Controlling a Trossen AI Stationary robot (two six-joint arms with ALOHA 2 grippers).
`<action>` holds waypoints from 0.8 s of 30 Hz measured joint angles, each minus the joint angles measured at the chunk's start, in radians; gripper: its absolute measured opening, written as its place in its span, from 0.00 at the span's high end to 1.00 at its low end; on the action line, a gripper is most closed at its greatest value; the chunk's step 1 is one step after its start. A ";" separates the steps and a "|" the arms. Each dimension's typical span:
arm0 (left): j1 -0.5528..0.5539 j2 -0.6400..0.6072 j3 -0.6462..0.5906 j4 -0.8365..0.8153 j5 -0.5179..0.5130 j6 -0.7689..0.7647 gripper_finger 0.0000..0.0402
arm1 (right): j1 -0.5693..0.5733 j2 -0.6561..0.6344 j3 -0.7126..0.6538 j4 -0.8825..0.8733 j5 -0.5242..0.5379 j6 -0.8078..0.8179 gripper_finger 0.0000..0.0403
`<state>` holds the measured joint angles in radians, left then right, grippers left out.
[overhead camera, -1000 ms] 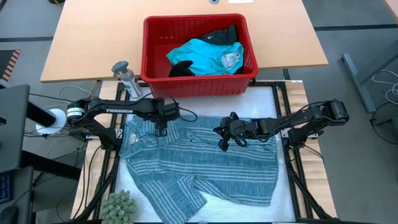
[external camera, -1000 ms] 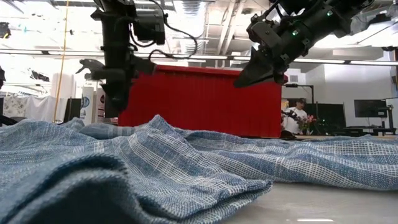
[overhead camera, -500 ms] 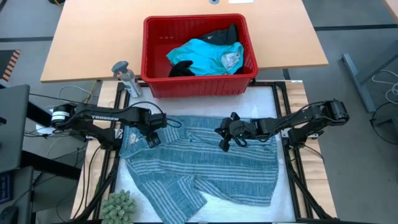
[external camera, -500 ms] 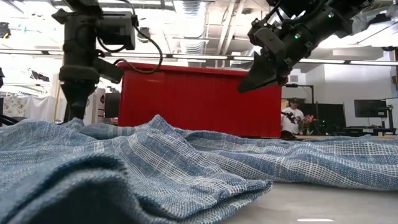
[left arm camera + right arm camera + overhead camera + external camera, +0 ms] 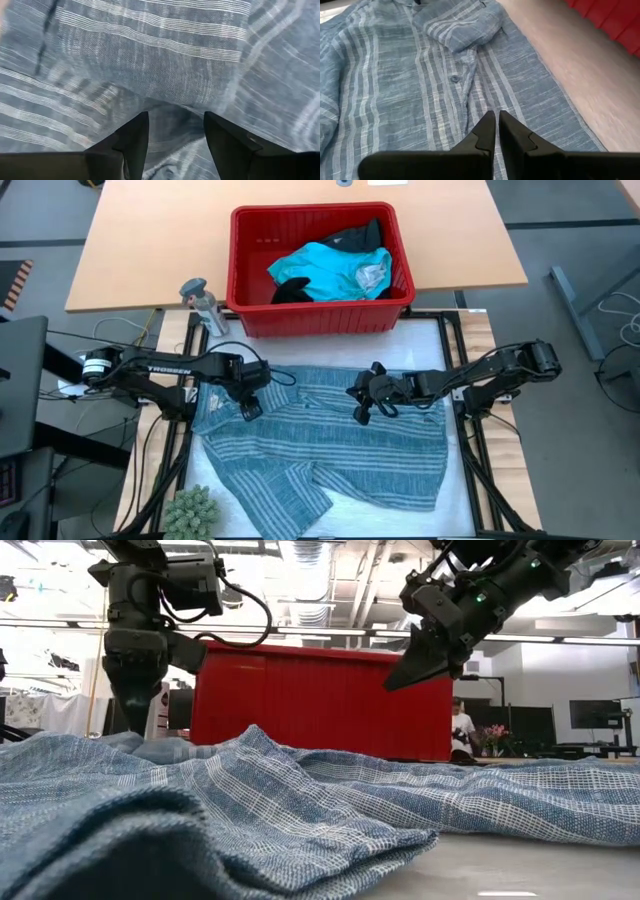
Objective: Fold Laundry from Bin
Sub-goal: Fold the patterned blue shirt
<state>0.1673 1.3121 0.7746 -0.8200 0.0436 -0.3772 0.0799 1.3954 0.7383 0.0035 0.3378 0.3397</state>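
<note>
Spreading stage: left end effector (image 5: 250,409) spread, striped shirt (image 5: 330,440) directly beneath; right end effector (image 5: 363,412) closed, empty. Next likely: pinch collar edge.

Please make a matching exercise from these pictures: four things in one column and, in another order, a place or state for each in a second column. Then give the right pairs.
1. left claw
2. right claw
3. turquoise garment
4. grey bottle

A. inside the red bin
B. fingers shut, above the striped shirt
C. fingers open, low over the shirt's left part
D. upright beside the bin's left corner

Pairs: 1-C, 2-B, 3-A, 4-D
</note>
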 joint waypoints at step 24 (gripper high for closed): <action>-0.005 -0.065 -0.062 0.013 -0.013 -0.210 0.56 | 0.005 0.000 0.000 -0.028 0.000 0.002 0.87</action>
<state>0.1627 1.2469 0.7126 -0.8067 0.0303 -0.5874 0.0845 1.3956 0.7383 -0.0247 0.3378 0.3418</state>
